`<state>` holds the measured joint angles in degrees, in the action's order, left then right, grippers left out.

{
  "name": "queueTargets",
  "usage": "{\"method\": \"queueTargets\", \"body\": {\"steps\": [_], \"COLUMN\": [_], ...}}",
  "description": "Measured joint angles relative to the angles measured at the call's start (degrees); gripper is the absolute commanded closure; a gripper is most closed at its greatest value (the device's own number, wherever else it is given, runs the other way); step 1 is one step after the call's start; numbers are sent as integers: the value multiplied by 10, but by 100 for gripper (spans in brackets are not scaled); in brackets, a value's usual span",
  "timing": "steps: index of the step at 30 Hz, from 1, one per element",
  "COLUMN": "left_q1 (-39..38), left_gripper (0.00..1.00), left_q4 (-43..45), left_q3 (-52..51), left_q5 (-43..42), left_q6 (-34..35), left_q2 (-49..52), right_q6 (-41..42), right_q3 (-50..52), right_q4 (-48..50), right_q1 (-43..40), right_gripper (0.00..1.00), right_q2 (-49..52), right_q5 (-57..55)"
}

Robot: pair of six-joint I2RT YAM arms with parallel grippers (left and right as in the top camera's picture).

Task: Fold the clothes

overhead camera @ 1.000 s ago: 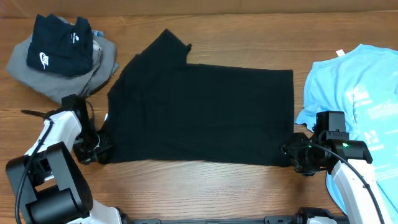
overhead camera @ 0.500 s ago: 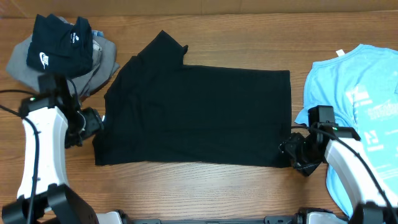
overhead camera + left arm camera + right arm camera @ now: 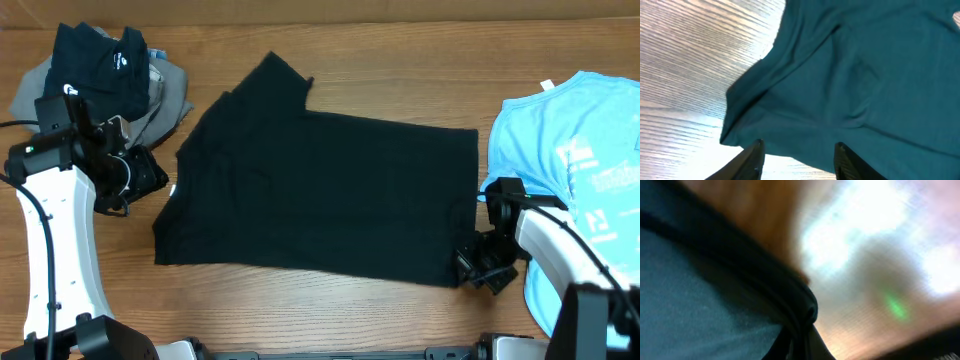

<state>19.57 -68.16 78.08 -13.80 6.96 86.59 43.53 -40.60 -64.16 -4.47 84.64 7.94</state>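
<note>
The clothes, a plain black T-shirt (image 3: 320, 190), lie folded flat across the middle of the table, with a sleeve pointing to the far side. In the left wrist view the T-shirt (image 3: 855, 75) looks teal. My left gripper (image 3: 150, 178) hovers just off the shirt's left edge. Its jaws (image 3: 799, 162) are open with only wood and the cloth's edge beyond them. My right gripper (image 3: 472, 265) is at the shirt's near right corner. It is shut (image 3: 800, 347) on the bunched hem (image 3: 797, 297).
A smaller black garment with a white logo (image 3: 95, 65) lies on a grey garment (image 3: 165, 110) at the far left. A light blue printed T-shirt (image 3: 570, 140) is spread at the right edge, close to my right arm.
The left gripper has let go of the shirt's left edge and moved up and away toward the far side. The right gripper has closed on the near right corner. The shirt has shifted and turned slightly.
</note>
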Motion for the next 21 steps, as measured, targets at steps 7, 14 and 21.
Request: {"method": "queueTargets", "body": {"steps": [7,14,21], "left_q1": [-28,-130,-202], "left_gripper": [32,25,26], "left_q4": [19,146,207], "left_q3": [9,10,92], "left_q5": [-2,-6,-6], "left_q6": [-33,-72,-91], "left_q2": [0,1,94], "right_q6": [22,-19,-100], "right_q3": [0,-70,-159], "right_q4": [-38,2,82], "right_q1": [0,0,0], "right_gripper": [33,24,26], "right_q2": [-112,-163,-165], "right_q5": [-17,-28,23]}}
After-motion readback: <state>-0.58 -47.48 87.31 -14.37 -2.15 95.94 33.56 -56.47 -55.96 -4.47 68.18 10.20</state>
